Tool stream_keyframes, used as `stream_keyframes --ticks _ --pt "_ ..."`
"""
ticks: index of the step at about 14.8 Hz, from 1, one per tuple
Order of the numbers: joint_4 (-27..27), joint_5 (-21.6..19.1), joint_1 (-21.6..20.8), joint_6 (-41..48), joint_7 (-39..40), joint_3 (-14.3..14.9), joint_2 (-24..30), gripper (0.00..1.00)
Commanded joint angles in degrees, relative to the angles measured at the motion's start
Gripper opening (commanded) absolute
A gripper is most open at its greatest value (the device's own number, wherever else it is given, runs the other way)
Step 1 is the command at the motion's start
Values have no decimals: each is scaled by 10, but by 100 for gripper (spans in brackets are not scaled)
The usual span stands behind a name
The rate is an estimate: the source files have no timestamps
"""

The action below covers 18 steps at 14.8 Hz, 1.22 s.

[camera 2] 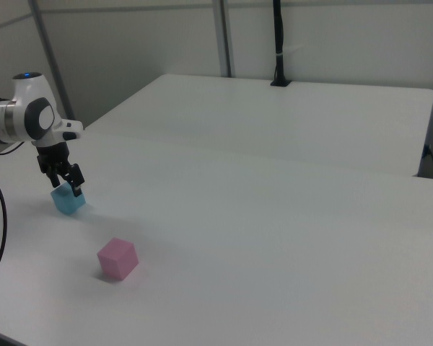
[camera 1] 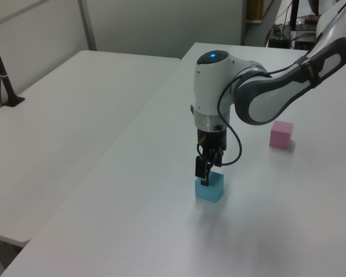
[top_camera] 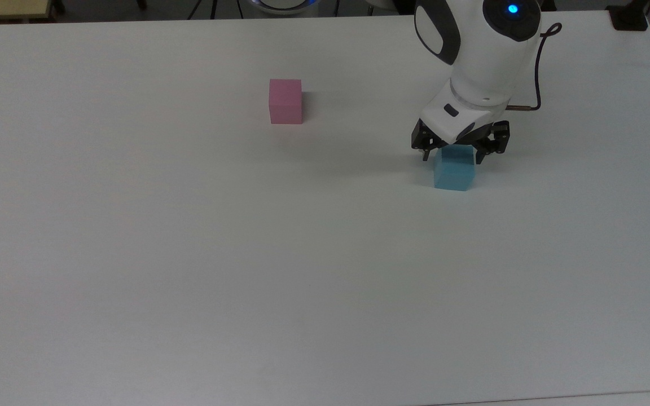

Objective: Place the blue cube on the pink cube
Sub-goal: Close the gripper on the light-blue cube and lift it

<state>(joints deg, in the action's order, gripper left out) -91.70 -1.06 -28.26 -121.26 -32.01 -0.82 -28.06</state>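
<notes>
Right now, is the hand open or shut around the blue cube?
Open: the hand has a finger on each side of the blue cube, which sits on the table.

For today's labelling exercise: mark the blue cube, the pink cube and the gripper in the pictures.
blue cube [top_camera: 453, 176]: top view, on its front face.
pink cube [top_camera: 285, 107]: top view, on its front face.
gripper [top_camera: 453, 154]: top view, midway between the two black fingertips, which stand open on either side of the blue cube's top.

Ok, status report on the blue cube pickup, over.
End effector open, straddling blue cube. Cube on table, not lifted. Pink cube apart, top bare. Path between clear.
</notes>
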Motion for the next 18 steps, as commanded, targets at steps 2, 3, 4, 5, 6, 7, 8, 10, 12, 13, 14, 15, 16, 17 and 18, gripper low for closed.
stream_keyframes --ticks 2,3,4,5,6,7,8,10,12,13,14,15,16,17,18 --pt "0 30 -12 -13 -17 6 -16 92" --pt "0 30 -12 -24 -17 6 -16 74" --pt "0 29 -11 -27 -17 6 -15 62" --pt "0 29 -11 -27 -18 6 -14 57" --pt "3 27 -11 -27 -18 6 -14 50" --pt "4 25 -10 -26 -18 6 -12 47" --pt "4 25 -9 -25 -18 6 -9 46" --pt "4 25 -6 -20 -16 6 9 46" --pt "4 25 -2 -4 -14 7 28 46" --pt "3 25 6 12 -12 7 42 46" --pt "1 25 11 27 -11 7 58 46" --pt "0 25 17 41 -10 7 73 46" --pt "0 25 27 58 -6 7 90 46" --pt "0 25 37 73 4 7 106 46" --pt "-1 25 49 87 12 7 123 46"
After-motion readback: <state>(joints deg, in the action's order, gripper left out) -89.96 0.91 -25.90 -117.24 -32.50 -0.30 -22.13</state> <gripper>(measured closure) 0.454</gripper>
